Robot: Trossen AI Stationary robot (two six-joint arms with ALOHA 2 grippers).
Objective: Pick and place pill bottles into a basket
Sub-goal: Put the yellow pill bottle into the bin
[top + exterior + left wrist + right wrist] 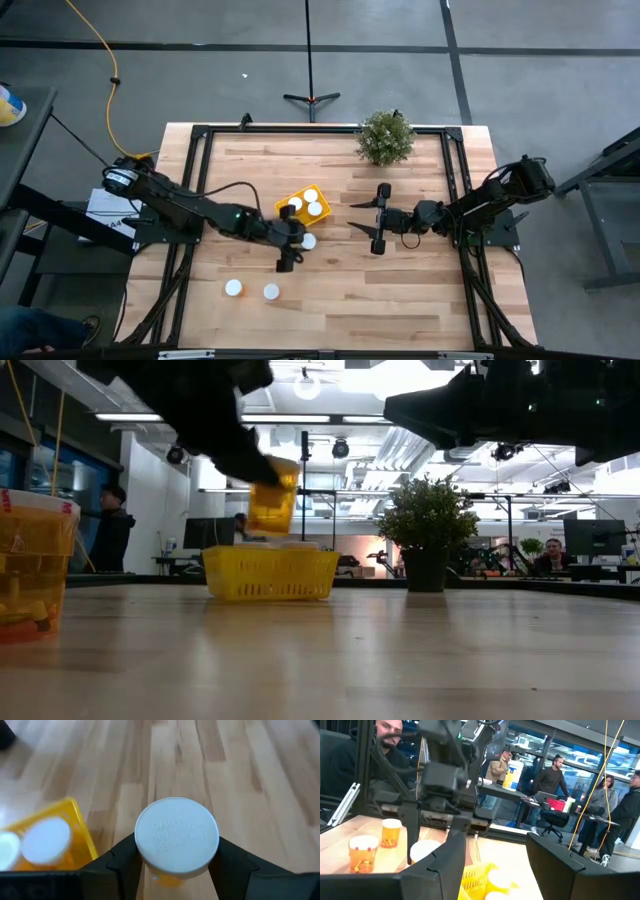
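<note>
Bench [400, 290] boards carry a yellow basket [291, 199] with three pill bottles inside [313, 207], left of the plant [385, 137]. Just right of it, the left claw [297, 243] is clamped on a fourth bottle [177, 840] held above the wood; the right claw [377, 219] hangs half open, empty, and two bottles [233, 288] stand nearer.

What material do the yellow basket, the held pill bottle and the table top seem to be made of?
The basket looks like bright yellow plastic, with ribbed, slightly glossy walls. The pill bottle in the left gripper seems plastic too: a matte white cap with raised lettering over a translucent orange body. The table top looks like light wooden planks, with visible grain and a mild sheen.
</note>
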